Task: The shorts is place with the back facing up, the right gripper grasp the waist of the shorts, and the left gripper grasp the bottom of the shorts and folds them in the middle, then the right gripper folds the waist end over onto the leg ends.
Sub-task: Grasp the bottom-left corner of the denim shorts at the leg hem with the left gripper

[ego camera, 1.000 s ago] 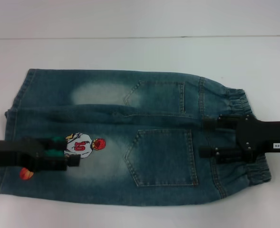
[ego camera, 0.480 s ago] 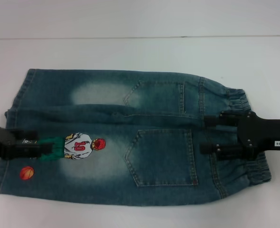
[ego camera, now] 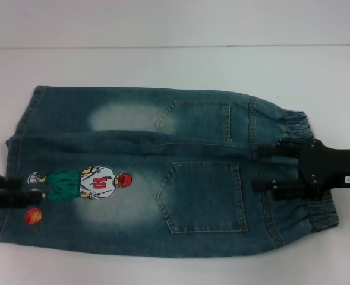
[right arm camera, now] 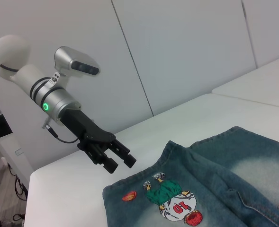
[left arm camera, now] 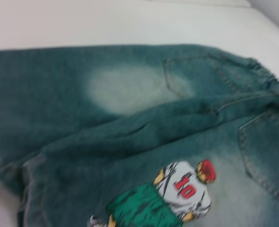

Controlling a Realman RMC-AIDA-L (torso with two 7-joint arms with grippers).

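lying flat across the white table [ego camera: 163, 65], the shorts [ego camera: 163, 172] fill the middle of the head view back side up, with the waist of the shorts [ego camera: 308, 127] at 3 o'clock and the leg ends [ego camera: 20, 148] at 9 o'clock. two patch pockets are sewn into the denim, the far pocket [ego camera: 198, 122] toward 1 o'clock and the near pocket [ego camera: 204, 196] toward 4 o'clock; both lie flat and closed, and whether anything is inside them cannot be told. the embroidered player [ego camera: 94, 183] numbered 10 sits on the near leg around 8 o'clock, with a small orange ball patch [ego camera: 33, 215] just beside it toward the hem. the right gripper [ego camera: 268, 169] reaches in from 3 o'clock, its two black fingers [ego camera: 276, 149] spread apart and held well above the puckered band, holding nothing. the left gripper [right arm camera: 119, 160] hovers at 9 o'clock by the hem edge, its fingers parted and clear of the cloth in the right wrist view, gripping nothing; behind it the silver wrist shows a green ring [right arm camera: 45, 106]. a soft ridge of denim [left arm camera: 144, 130] runs between the two legs.
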